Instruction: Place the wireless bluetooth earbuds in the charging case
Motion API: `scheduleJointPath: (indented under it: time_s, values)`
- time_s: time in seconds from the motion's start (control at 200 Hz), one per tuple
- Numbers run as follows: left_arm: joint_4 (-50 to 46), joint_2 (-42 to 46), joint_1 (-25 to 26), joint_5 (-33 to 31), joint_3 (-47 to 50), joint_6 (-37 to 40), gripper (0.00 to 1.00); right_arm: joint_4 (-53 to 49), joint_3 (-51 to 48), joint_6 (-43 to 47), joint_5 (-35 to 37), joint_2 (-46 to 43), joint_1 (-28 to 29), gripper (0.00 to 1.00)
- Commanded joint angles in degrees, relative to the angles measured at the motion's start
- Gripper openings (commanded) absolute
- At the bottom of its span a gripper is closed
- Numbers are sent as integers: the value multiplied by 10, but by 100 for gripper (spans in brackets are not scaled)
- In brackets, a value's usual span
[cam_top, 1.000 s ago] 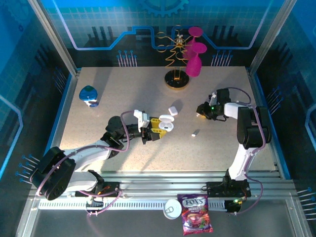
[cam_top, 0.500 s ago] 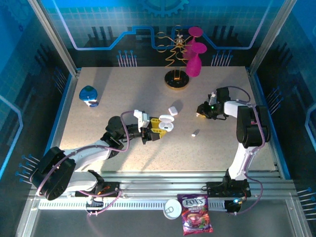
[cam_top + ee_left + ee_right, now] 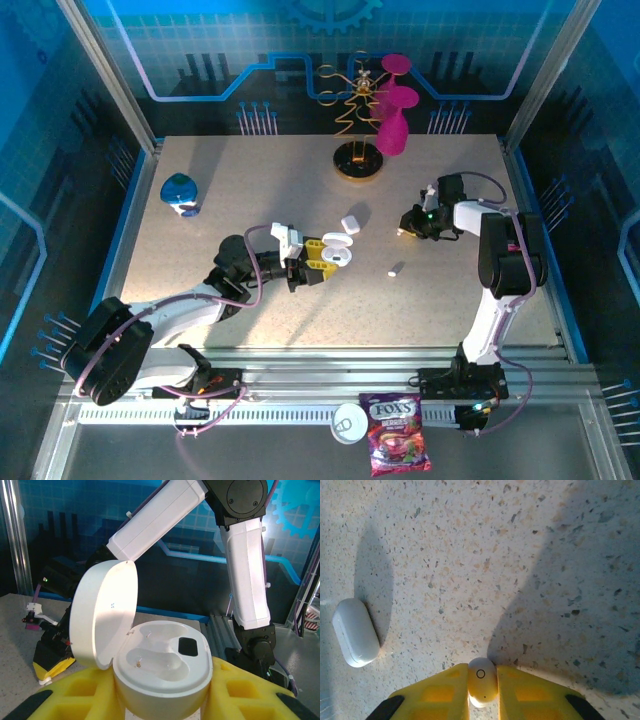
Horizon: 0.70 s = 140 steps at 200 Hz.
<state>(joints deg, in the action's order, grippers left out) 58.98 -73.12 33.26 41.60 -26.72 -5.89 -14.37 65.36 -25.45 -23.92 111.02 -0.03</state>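
The charging case [image 3: 165,672] is white, its lid flipped up to the left and both sockets bare. My left gripper [image 3: 162,702] is shut on its base between yellow fingers [image 3: 250,692]; it hovers at mid-table [image 3: 322,256] with the case [image 3: 337,250]. My right gripper [image 3: 482,687] is shut on a small white earbud [image 3: 482,676] with a ring mark, low over the table at the right [image 3: 407,224]. A second white earbud [image 3: 394,270] lies loose on the table between the two grippers.
A closed white pill-shaped lump [image 3: 350,222] [image 3: 355,631] lies just beyond the left gripper. A gold wire stand with magenta glasses [image 3: 358,160] stands at the back. A blue object [image 3: 180,192] sits far left. A candy bag [image 3: 398,445] and a white cup [image 3: 348,424] lie below the rail.
The right gripper's fingers have closed in on the earbud, and its arm has shifted very slightly. The left arm and the case have not moved.
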Motion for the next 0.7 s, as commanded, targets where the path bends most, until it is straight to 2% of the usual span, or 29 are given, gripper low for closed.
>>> scheduleJointPath:
  time_s: [0.0, 0.165, 0.505, 0.695]
  values:
    - [5, 13, -3, -3, 4, 14, 23, -9, -5, 1, 20, -14, 12, 18]
    - [-3, 21, -4, -22, 11, 25, 23, -20, -30, 1, 102, -63, 33, 18]
    - [-11, 19, -18, -45, 19, 30, 23, -86, -72, -57, 379, -176, 124, 18]
    - [-12, 20, -23, -47, 19, 32, 23, -112, -93, -115, 495, -232, 184, 16]
